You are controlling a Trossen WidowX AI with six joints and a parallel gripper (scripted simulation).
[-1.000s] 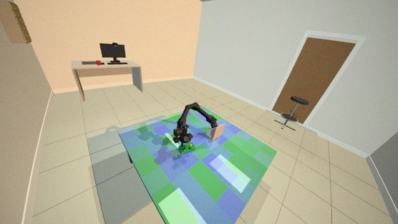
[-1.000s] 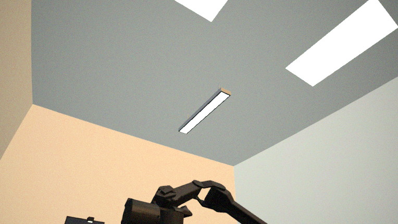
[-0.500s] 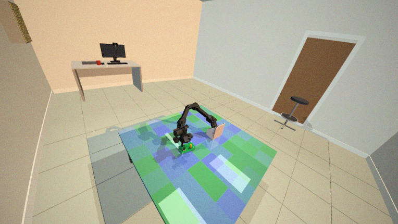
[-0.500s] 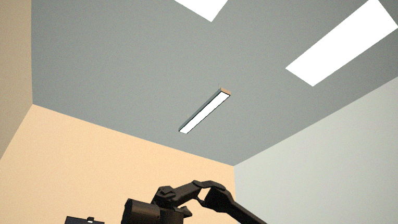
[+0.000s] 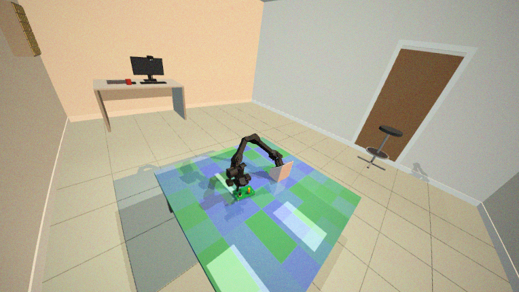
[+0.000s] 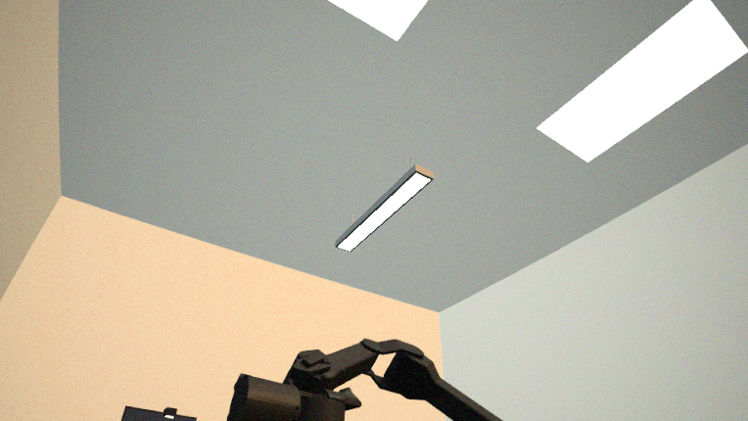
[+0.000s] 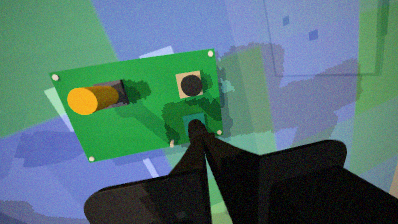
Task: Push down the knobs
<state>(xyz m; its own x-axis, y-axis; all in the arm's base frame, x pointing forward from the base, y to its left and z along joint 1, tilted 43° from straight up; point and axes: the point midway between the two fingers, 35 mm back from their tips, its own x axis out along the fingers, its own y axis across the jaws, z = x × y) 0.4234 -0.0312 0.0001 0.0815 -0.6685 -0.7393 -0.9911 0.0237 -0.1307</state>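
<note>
Item one, circuit board (image 5: 245,196) (image 7: 112,137): green, pale dots at its corners, on the patchwork table (image 5: 272,231) (image 7: 160,20) of blues and greens, in front of the arm (image 5: 266,145) (image 6: 348,363).

On the board, we list:
- Orange knob (image 5: 248,189) (image 7: 90,100): tall, standing well out from its dark square base (image 7: 119,90).
- Black knob (image 7: 191,85): round-topped, over a tan square base (image 7: 180,78); we cannot tell how far down it sits.
- Teal square (image 7: 188,121): partly covered by the fingers, near the board's edge.

Item two, gripper (image 5: 238,189) (image 7: 201,139): pointed down at the board, fingers pressed together, their tips over the teal square. We cannot tell whether they touch it. Both knobs stand apart from the fingers, the black one nearer.

Surroundings, outward: a pale upright panel (image 5: 285,172) on the table by the far end of the arm; a desk (image 5: 102,85) bearing a monitor (image 5: 147,66) (image 6: 140,414), a red mug (image 5: 128,81) and a keyboard (image 5: 153,82); a round-seated stool (image 5: 390,131) before a brown door (image 5: 417,98); overhead, a long lamp (image 6: 384,211).
</note>
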